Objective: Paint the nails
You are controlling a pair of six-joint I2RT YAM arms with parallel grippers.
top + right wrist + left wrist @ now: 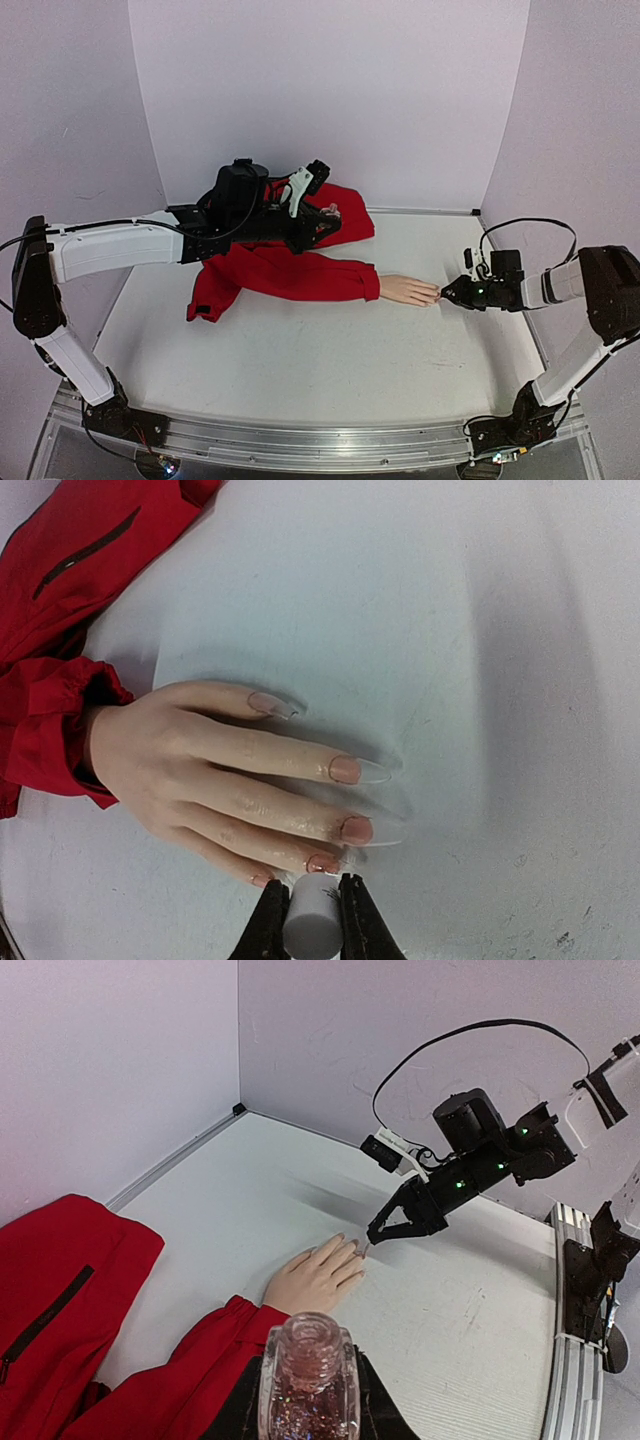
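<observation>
A pale mannequin hand [180,760] in a red sleeve lies palm down on the white table. Its nails [345,769] are long, with clear tips and pinkish bases. My right gripper [312,895] is shut on a white cylindrical cap [312,925]. It sits right at the ring finger's nail [323,863], and the brush under the cap is mostly hidden. In the top view that gripper [448,293] meets the fingertips of the hand [408,290]. My left gripper [308,1405] is shut on an open glass bottle of pink glitter polish [308,1375], held over the sleeve behind the wrist.
The red jacket [290,270] spreads across the table's back left, under the left arm [120,248]. Purple walls close in the back and both sides. A metal rail [575,1320] runs along the near edge beside the right arm's base.
</observation>
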